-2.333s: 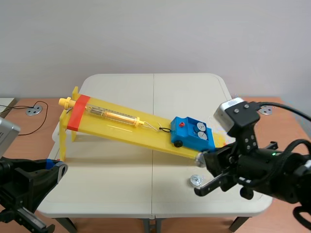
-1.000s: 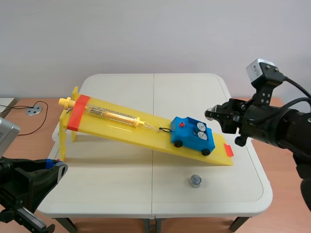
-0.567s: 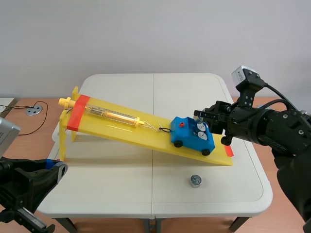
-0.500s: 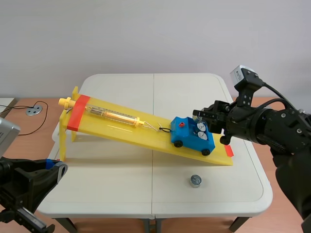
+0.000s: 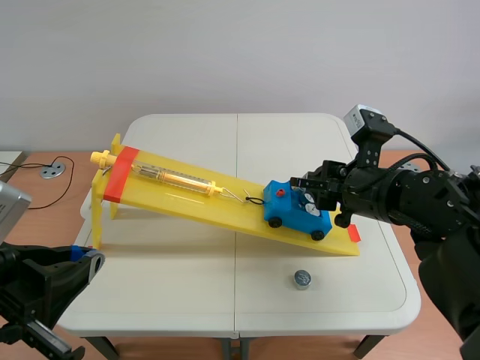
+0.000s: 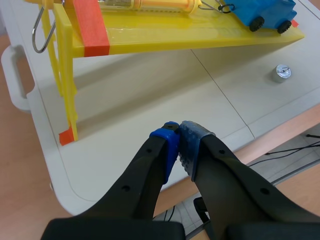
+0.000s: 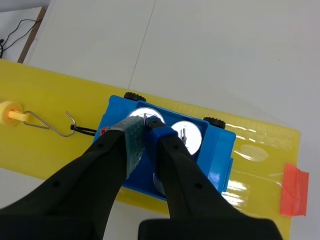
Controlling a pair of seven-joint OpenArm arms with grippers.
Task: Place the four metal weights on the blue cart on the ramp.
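Observation:
The blue cart [image 5: 294,211] [image 7: 220,150] sits low on the yellow ramp [image 5: 195,196], hooked to a spring scale [image 5: 176,178]. My right gripper [image 5: 309,189] [image 7: 146,131] hangs right over the cart's bed, shut on the thin stem of a metal weight [image 7: 141,114] at its fingertips. A second weight [image 7: 185,134] lies in the bed beside it, and the edge of a third [image 7: 157,184] shows under the fingers. One more weight [image 5: 301,279] [image 6: 282,73] stands on the table below the ramp. My left gripper [image 6: 179,131] is shut on nothing over the near left edge.
The ramp [image 6: 175,35] stands on thin yellow legs [image 6: 62,95] at its high left end, with a red band [image 5: 120,174] across it. A red tape mark [image 7: 292,189] sits at its low end. A cable and round disc [image 5: 51,171] lie on the side desk.
My right gripper, carrying a weight, has come left from above the table's right side to just over the cart's bed. The left arm has not moved.

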